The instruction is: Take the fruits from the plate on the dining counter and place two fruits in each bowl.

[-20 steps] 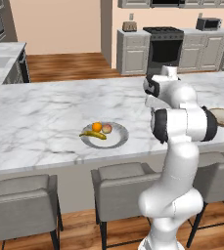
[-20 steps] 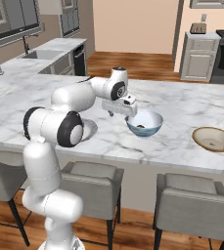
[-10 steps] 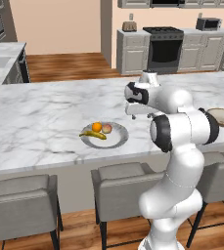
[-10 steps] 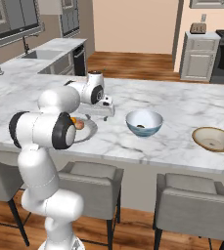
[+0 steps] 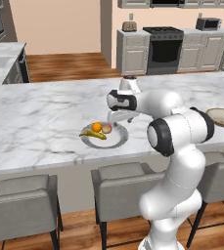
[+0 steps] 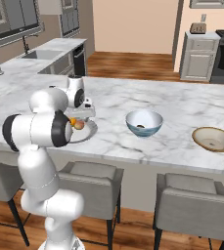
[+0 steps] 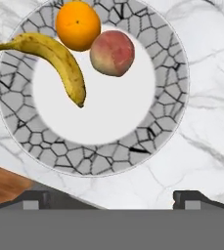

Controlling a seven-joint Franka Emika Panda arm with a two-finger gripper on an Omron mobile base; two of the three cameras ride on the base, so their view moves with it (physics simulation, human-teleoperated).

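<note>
The tool hung just above the plate with its jaws spread wide and nothing between them. The plate lay on the counter, near its front edge. Three fruits sat on the plate: an orange touching a peach, and a banana curving beside them along the rim. The plate's rim bore a cracked grey pattern; no writing could be read anywhere. Right of the plate stood a blue bowl with a small brown fruit inside, and farther right a tan bowl.
</note>
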